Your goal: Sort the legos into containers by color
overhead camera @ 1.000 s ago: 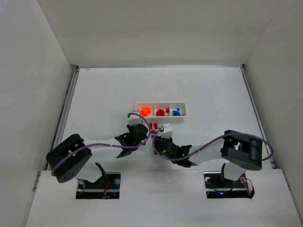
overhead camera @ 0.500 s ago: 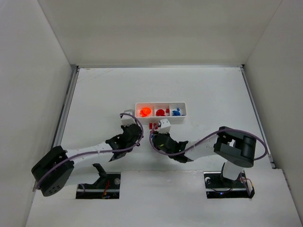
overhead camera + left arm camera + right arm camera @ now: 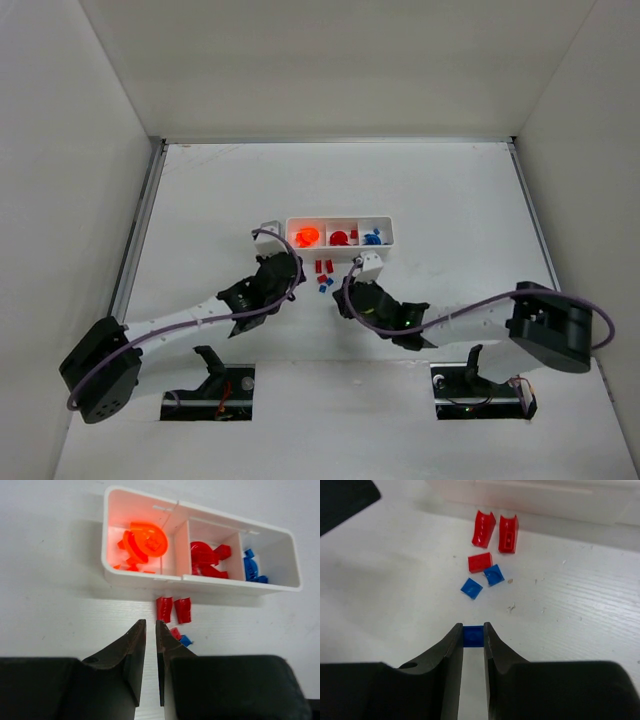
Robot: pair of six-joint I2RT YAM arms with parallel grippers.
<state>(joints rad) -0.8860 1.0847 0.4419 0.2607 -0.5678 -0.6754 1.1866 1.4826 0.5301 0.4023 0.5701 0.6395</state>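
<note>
The white three-compartment tray holds orange legos on the left, red legos in the middle and blue legos on the right. Two red bricks lie side by side on the table just in front of it. Nearer lie a small red piece and two flat blue pieces. My right gripper is shut on another small blue lego, low over the table. My left gripper is shut and empty, just left of the loose pieces.
White walls enclose the table on three sides. Both arms reach in from the near edge and their wrists sit close together in front of the tray. A dark part of the left arm shows at the upper left of the right wrist view.
The right gripper's jaws have closed onto the small blue lego, and the right arm's elbow has swung out to the right. The left arm has lifted straight up, its gripper staying shut.
</note>
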